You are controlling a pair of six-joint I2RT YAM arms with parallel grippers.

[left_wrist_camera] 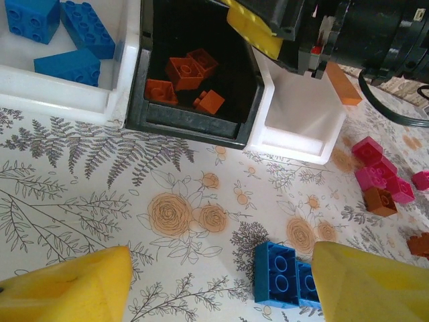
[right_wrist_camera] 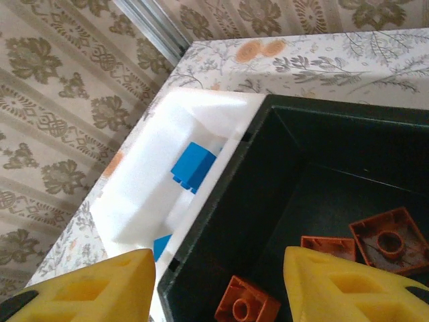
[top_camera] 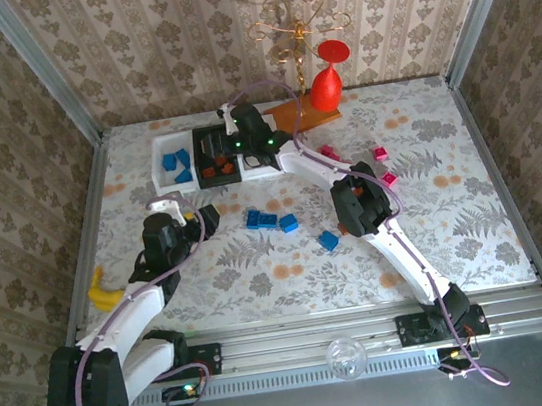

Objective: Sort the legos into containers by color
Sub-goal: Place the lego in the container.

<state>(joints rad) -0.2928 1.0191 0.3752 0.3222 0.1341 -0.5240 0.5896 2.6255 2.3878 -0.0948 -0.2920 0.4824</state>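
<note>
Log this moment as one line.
right gripper: open, empty, over black bin | left gripper: open, empty, near blue legos | pink legos: unsorted

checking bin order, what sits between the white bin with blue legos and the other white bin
The black bin, holding brown-orange legos, sits between them; the left wrist view shows it.

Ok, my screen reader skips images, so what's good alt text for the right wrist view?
The right gripper, yellow fingers apart and empty, hovers over a black bin holding brown-orange legos. Beside it, a white bin holds blue legos; floral wallpaper stands behind.
</note>
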